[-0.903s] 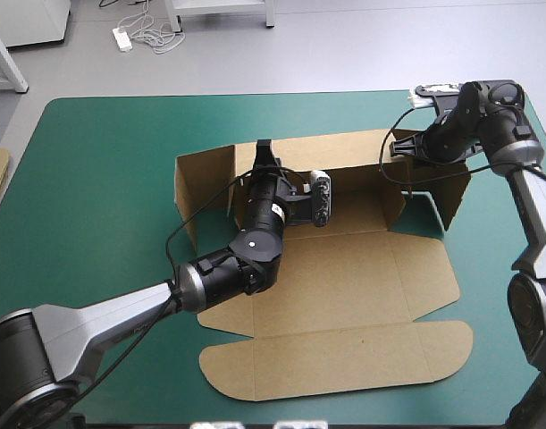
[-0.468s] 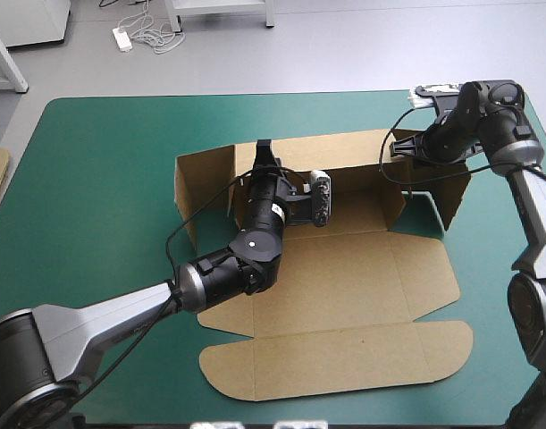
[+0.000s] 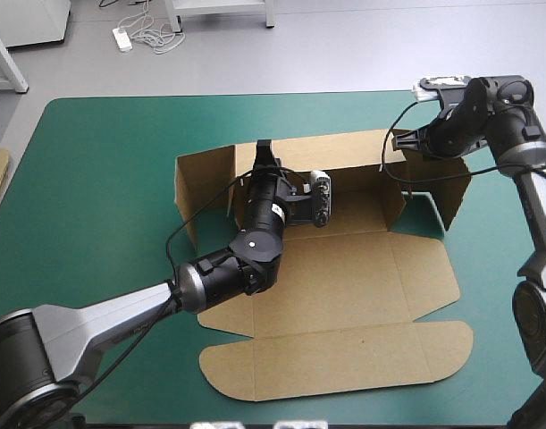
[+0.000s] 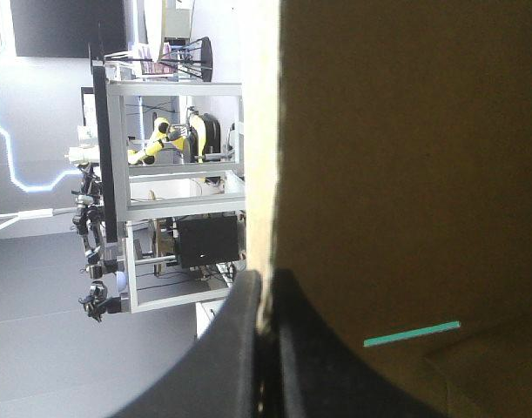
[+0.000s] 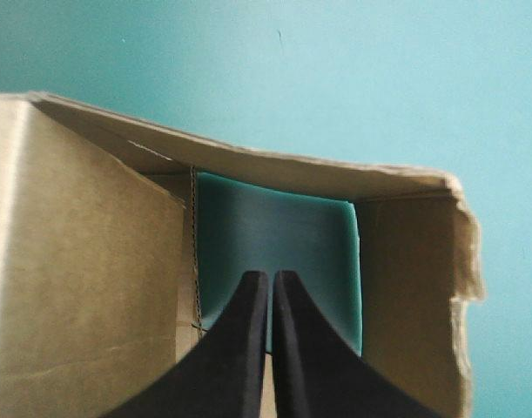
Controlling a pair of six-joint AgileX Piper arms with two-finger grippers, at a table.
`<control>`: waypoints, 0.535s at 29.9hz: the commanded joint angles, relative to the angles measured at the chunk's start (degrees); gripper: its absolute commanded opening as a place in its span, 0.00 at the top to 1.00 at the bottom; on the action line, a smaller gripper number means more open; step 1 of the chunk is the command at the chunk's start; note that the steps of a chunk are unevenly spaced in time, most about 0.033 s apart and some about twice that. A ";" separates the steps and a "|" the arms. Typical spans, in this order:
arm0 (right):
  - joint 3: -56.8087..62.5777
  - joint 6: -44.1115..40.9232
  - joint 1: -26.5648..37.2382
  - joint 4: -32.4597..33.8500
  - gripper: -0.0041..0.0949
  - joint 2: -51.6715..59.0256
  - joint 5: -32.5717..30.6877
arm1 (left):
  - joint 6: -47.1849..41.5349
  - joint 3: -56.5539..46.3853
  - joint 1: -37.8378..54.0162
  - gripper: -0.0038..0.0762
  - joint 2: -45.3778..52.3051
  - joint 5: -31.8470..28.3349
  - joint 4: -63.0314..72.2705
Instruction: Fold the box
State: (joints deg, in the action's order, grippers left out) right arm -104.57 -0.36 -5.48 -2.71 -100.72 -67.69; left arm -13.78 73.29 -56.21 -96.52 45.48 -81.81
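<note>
From the high view, the box [image 3: 344, 268] lies near the middle of the teal-green cover [image 3: 103, 179] and is only partly formed. Its back wall [image 3: 344, 154] stands upright, while the broad panels in front of that wall lie flat. The left gripper [image 3: 264, 148] sits on the top edge of the back wall, toward its left end, apparently to steady the wall while the other arm works. The right gripper [image 3: 396, 141] is at the wall's right end, where the right side flap [image 3: 451, 192] stands angled off the wall; that looks a fitting spot from which to turn the flap inward. In the left wrist view, the left gripper [image 4: 264, 348] is clamped on the back wall [image 4: 405, 157]. Its black fingers are almost together, and the pale cut edge of the board runs up from between them. In the right wrist view, the right gripper [image 5: 270, 292] is closed to a single point, with no board that I can make out between its fingers. It points into the corner pocket at the back wall's right end, where a patch of cover shows, framed on three sides by the box [image 5: 83, 279]. Its fingers have come together as it lifts away from the box.
</note>
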 commanded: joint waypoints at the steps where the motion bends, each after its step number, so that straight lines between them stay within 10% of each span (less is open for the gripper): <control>1: -4.47 0.36 -0.05 -0.61 0.98 4.40 1.62 | -0.73 1.38 -0.24 0.96 2.80 1.38 -1.91; 16: -9.77 -3.61 -0.05 6.51 0.98 1.39 11.02 | -0.73 1.38 -0.24 0.96 2.80 1.59 -1.91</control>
State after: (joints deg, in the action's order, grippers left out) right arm -112.63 -3.46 -5.48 1.07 -100.20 -61.18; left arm -13.78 73.29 -56.21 -96.52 45.54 -81.64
